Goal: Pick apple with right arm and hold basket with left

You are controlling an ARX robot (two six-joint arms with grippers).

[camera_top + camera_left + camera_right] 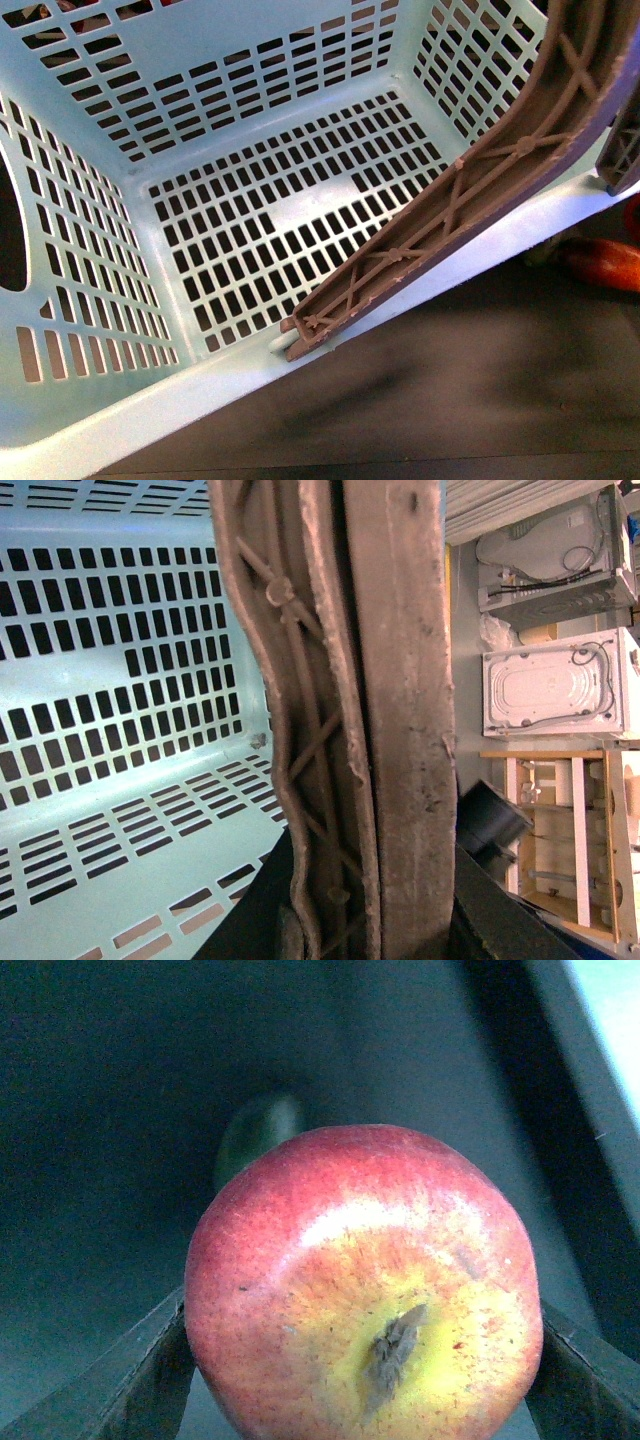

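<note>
The apple (pixel 365 1290) sits squarely between the two dark fingers (pixel 120 1390) of the right gripper (pixel 360 1405), stem hollow and yellowish patch turned toward the wrist camera and red skin above. One finger lies against each flank of the fruit, so this claw is spread only to the apple's width and clamps it. Whether the apple is off the dark surface cannot be told from here. Just beyond the apple, farther from the claw, a small dark green fruit (pixel 262 1125) shows, blurred and half hidden behind it. The left wrist view is filled by the brown ribbed handle (pixel 380 720) of the basket (pixel 120 730). Dark parts of the left gripper (pixel 370 925) stand hard against both sides of the handle near the camera, so that claw seems closed narrow on it, though its tips are barely in view. The slotted teal wall and floor lie to one side of the claw. On its other side, well apart, stand white machines (pixel 555 685) and a wooden shelf (pixel 560 830), which no other view shows. The front view alone shows the whole basket (pixel 150 410) tilted, its slotted floor bare, the handle (pixel 470 190) swung across the near rim, and a red-orange fruit (pixel 605 262) on the dark table (pixel 450 400) just outside the rim. Neither claw shows clearly in that view, but part of the apple does, at its right edge.
</note>
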